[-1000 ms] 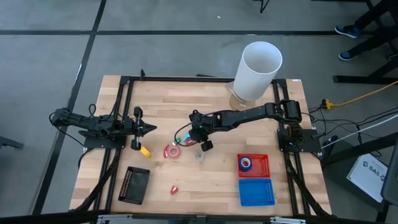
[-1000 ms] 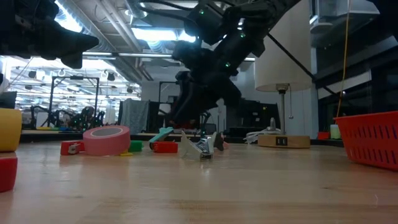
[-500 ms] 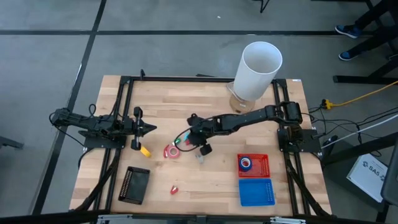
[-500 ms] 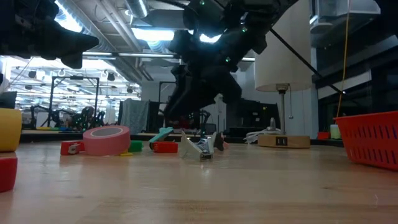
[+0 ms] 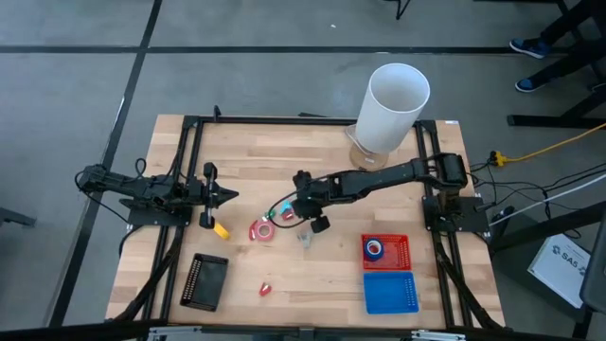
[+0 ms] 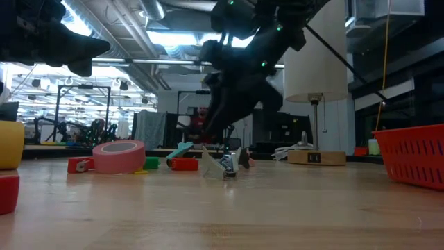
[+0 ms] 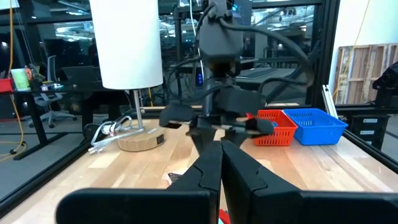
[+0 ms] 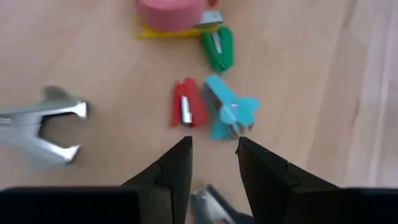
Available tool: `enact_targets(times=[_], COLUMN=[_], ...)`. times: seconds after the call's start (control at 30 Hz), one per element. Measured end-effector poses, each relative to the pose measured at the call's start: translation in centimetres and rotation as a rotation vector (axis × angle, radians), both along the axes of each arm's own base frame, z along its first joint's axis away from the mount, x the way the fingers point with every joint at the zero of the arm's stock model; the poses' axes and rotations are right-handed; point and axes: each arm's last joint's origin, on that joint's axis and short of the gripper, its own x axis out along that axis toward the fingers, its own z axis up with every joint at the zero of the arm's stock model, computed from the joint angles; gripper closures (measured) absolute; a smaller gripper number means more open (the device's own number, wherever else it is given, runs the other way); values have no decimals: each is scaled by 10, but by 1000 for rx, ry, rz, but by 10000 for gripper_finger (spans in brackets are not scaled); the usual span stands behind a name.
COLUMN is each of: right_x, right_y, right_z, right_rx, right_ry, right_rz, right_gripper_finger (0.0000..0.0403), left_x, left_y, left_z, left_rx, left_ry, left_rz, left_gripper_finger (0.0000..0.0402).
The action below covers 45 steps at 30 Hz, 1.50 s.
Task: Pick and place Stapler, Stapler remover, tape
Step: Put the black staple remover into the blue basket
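Note:
My right gripper (image 8: 213,155) hangs open above the middle of the table, tilted down, touching nothing. Beyond its fingertips lie a small red stapler (image 8: 185,111) and a teal stapler remover (image 8: 229,115) side by side. Farther on are a green stapler (image 8: 219,48) and the pink tape roll (image 5: 262,229). A silver stapler remover (image 8: 43,127) lies off to one side. A yellow tape roll (image 5: 220,229) sits near my left gripper (image 5: 210,196), which waits shut at the table's left. A blue tape roll (image 5: 375,249) lies in the red basket (image 5: 398,256).
A blue basket (image 5: 390,292) stands in front of the red one at the near right. A tall white cylinder (image 5: 396,104) stands at the far right. A black tray (image 5: 206,281) and a small red piece (image 5: 265,287) lie near the front edge.
My right gripper has drifted a little toward the table's right edge and slightly up, still open. Nothing on the table has moved.

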Motion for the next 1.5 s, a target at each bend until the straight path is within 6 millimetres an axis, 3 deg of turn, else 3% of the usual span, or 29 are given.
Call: enact_targets(times=[0.53, 0.67, 1.03, 1.5], right_x=[-19, -20, -20, -20], right_y=[-52, -51, -58, -55], right_z=[-18, -20, -27, -27], right_rx=[22, 52, 43, 64], right_ry=[39, 41, 55, 62], right_rz=[-113, -90, -49, -74], right_gripper_finger=[272, 283, 362, 399], left_x=[0, 0, 0, 0], left_y=[0, 0, 0, 0], left_z=[0, 0, 0, 0], left_rx=[0, 0, 0, -1], left_ry=[0, 0, 0, -1], left_rz=[0, 0, 0, 0], left_gripper_finger=[398, 398, 398, 398])
